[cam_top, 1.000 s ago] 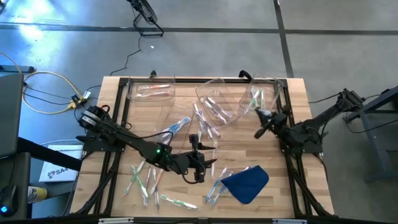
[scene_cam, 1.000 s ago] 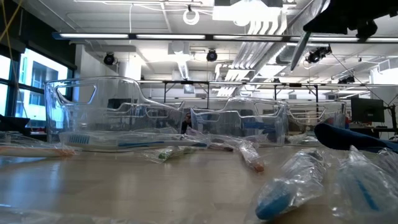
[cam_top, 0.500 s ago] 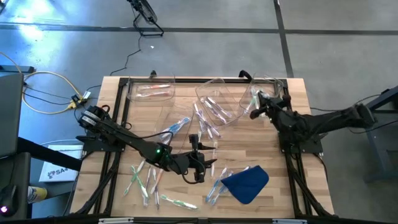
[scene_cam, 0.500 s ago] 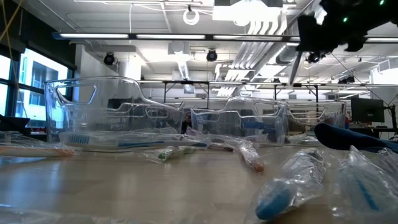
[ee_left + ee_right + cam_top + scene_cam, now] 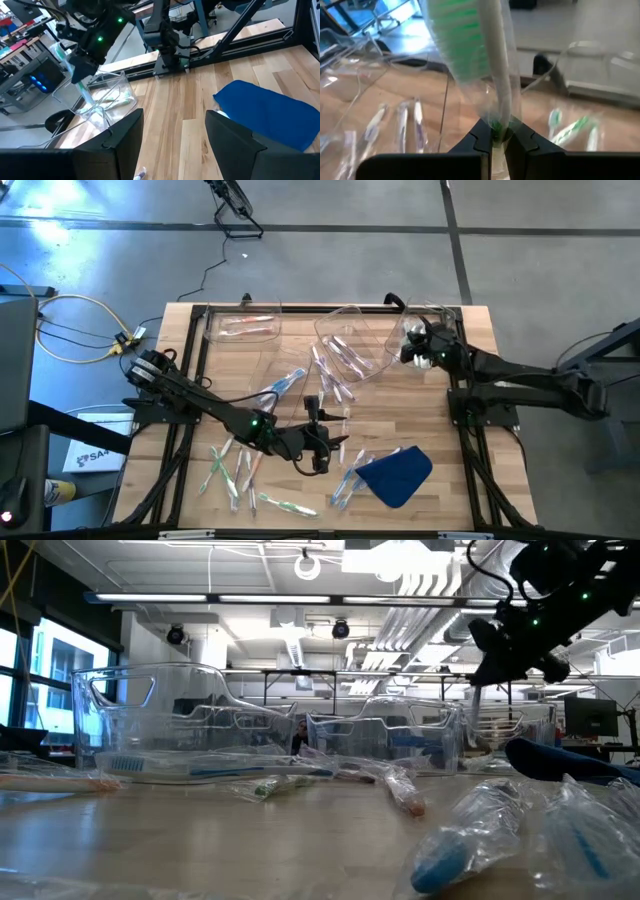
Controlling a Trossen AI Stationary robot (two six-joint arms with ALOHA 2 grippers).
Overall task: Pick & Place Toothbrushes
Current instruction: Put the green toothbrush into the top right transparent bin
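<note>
The wrapped green toothbrush (image 5: 485, 55) stands roughly upright, bristle head away from the fingers, its handle pinched by the right gripper (image 5: 496, 134) above the right-hand bin (image 5: 425, 330). The right arm stretches in low from the table's right edge. The left gripper (image 5: 320, 442) rests mid-table, fingers wide, near the blue cloth (image 5: 395, 473) and loose toothbrushes (image 5: 232, 470).

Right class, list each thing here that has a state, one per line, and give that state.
Right hand: shut on the green toothbrush, held above the right bin.
Left hand: open, empty, over the table.
Middle bin: tilted, holding toothbrushes.
Blue cloth: flat on the table.
</note>
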